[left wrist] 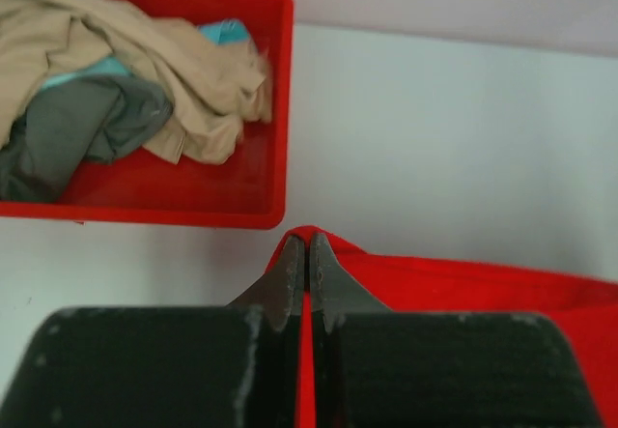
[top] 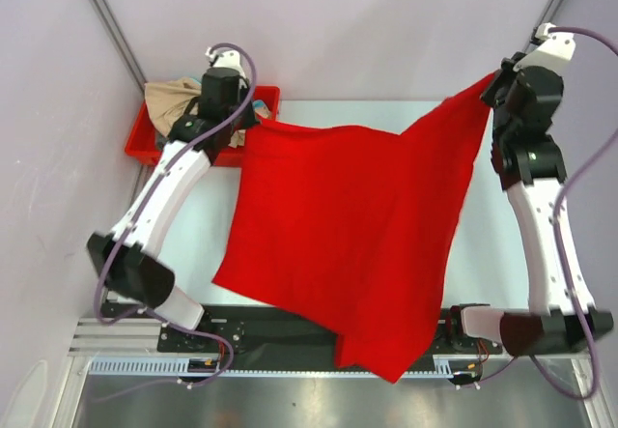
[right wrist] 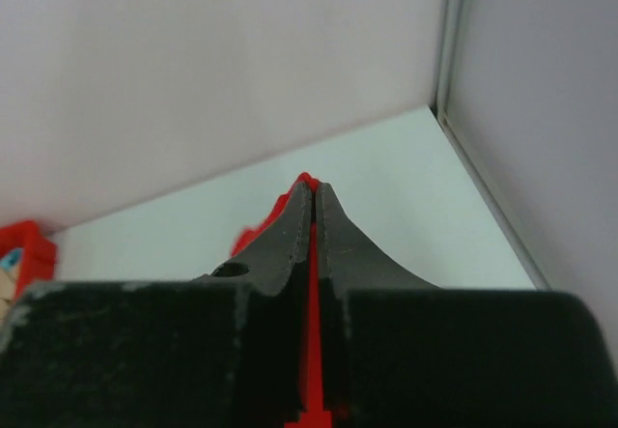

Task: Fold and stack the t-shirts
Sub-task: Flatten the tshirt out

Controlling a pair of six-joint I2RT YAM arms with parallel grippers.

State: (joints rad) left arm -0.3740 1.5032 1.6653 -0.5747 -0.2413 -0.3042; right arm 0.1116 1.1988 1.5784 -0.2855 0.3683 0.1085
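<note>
So right now I've got the red t-shirt (top: 348,244) pinched at two corners and it's hanging between my arms like a banner. My left gripper (left wrist: 307,264) is clamped down on one corner, low and right next to the near wall of the red tray (left wrist: 275,109). My right gripper (right wrist: 311,201) is clenched on the other corner, but that one looks much higher and way over by the far right corner of the table (top: 309,109).

So the edge I'm holding runs left to right across the back, tilted up toward my right side. The rest of the shirt drapes down toward my bases, and the bottom hem spills past the near edge of the table.

Judgement call: everything hinges on that tilt. My right arm has to come down level with the left before the cloth can lie flat, otherwise it'll bunch up on one side.

The beige shirt (left wrist: 183,71), grey shirt (left wrist: 77,128) and light blue shirt (left wrist: 227,30) are crumpled together in the tray.
</note>
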